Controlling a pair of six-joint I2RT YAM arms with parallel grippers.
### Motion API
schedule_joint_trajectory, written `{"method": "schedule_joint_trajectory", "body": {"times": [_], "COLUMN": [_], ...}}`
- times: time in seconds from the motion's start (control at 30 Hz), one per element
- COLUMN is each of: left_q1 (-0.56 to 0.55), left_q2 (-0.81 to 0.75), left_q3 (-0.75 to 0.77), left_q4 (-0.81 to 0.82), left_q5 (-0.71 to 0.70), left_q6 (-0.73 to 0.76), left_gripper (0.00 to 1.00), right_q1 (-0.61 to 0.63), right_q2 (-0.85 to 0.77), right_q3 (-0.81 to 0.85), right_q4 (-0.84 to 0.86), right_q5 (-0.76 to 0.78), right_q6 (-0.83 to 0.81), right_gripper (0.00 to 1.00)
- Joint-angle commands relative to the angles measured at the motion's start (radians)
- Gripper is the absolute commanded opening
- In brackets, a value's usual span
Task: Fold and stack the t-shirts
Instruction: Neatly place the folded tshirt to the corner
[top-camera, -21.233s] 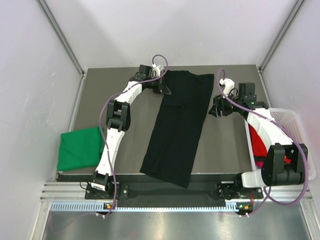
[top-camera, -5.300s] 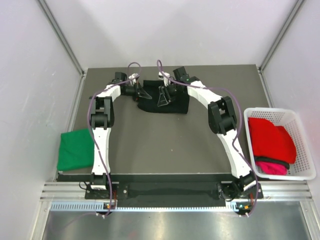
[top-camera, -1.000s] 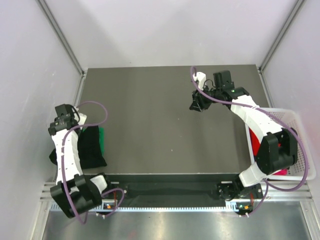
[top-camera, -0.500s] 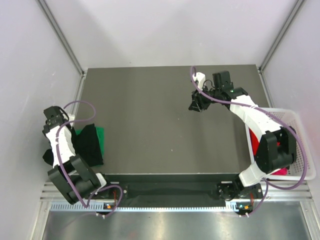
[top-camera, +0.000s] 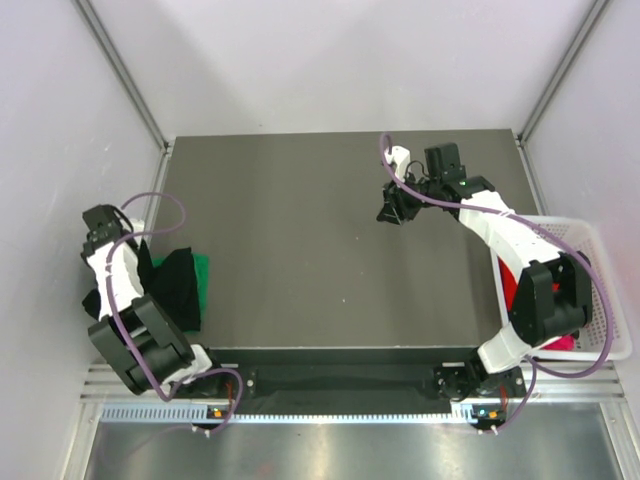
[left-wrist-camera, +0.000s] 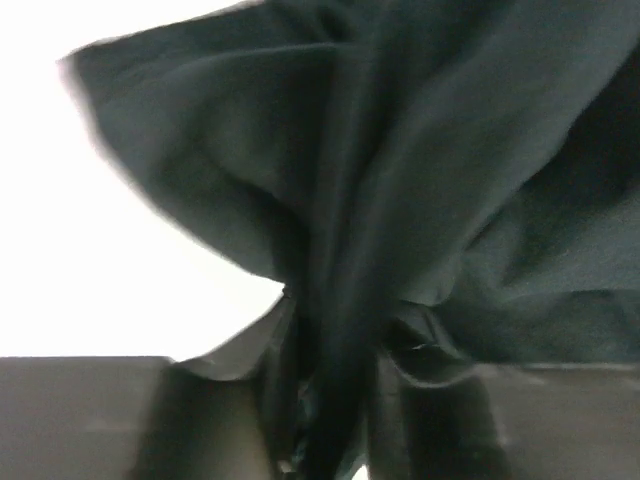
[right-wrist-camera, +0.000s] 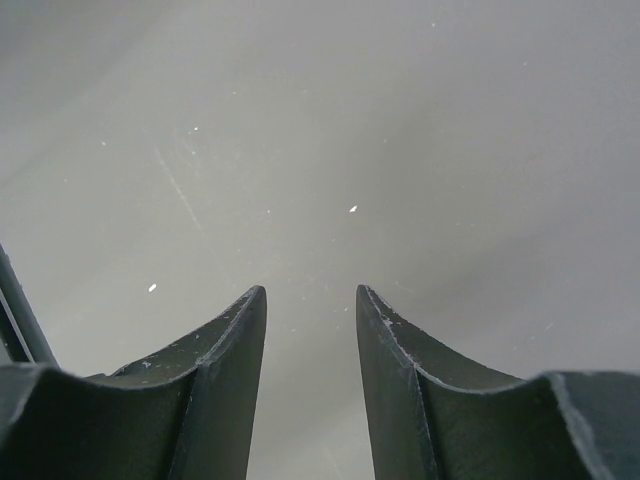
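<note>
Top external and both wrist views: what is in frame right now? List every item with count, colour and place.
table: one, dark grey, middle of the enclosure
black t-shirt: one, black, folded at the table's left edge, lying over the green one
green t-shirt: one, bright green, left edge, mostly covered
basket: one, white mesh, right side
red t-shirt: one, red, in the basket, partly behind the right arm
pink t-shirt: one, pink, near end of the basket
cables: two, purple, one looped along each arm
left arm: one, white and black, left edge; its fingers hidden in black cloth, grip unclear
right arm: one, white and black, far right; fingers open over bare table
</note>
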Motion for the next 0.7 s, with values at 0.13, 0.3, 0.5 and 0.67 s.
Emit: {"method": "schedule_joint_trajectory", "body": {"times": [0.13,0.3,0.5,0.67], "left_q1": [-0.012,-0.165,-0.426,-0.443], "left_q2": [-0.12,-0.118,-0.071,-0.085], "left_q3": [0.389,0.604,0.395,0.18], "left_q4": [-0.132,-0.278,-0.379,-0.246], "left_q5": [0.376,0.476,0.358,0.308], "left_q6": [-0.061,-0.119,-0.2,-0.223], "left_gripper": [0.73,0.78,0.71,0.69], "right_q1": [-0.009,-0.009,-0.009,-0.01], "right_q2": [0.018,0.016,0.013,0.025], "right_q3": [0.005,0.002,-0.018,-0.031], "right_q4": [0.027,0.025,0.019,-0.027], "right_q5": [-0.04,-0.032,-0.012,0.023], "right_q6": [-0.002,-0.004,-0.016,-0.069], "right_gripper": [0.42,0.42,0.42,0.42]}}
